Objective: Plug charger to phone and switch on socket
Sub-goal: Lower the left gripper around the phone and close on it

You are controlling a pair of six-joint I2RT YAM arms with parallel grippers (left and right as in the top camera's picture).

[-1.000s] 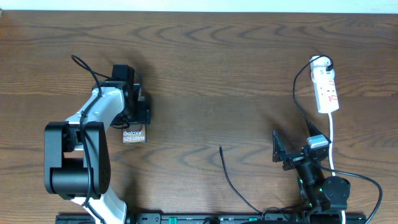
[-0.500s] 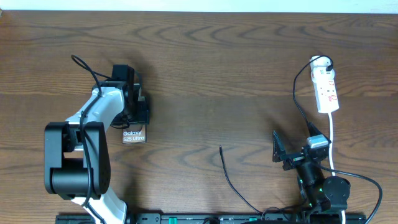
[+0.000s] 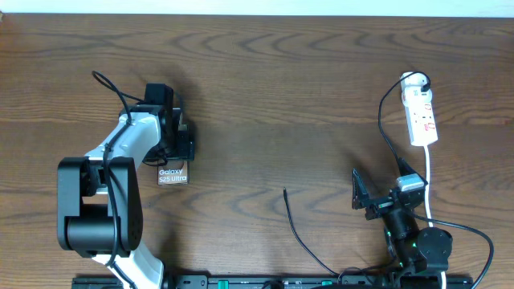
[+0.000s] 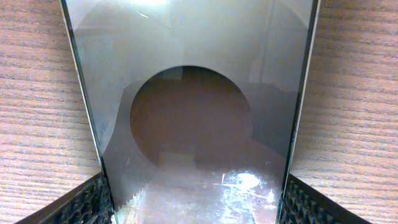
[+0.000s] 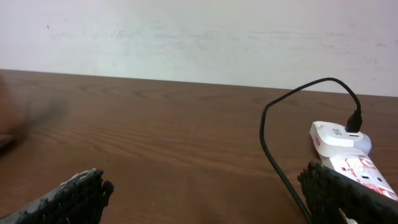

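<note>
Dark brown wooden table (image 3: 281, 96) against a plain pale wall (image 5: 186, 37).
Wavy grain lines all over the wood, soft shine on top, flat even light, thin white strip along the far edge from above.

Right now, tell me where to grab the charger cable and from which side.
Grip the charger just behind its free plug tip, which lies flat, pointing away from the robot. Come from above with the open right tool straddling the thin cable crosswise.
</note>
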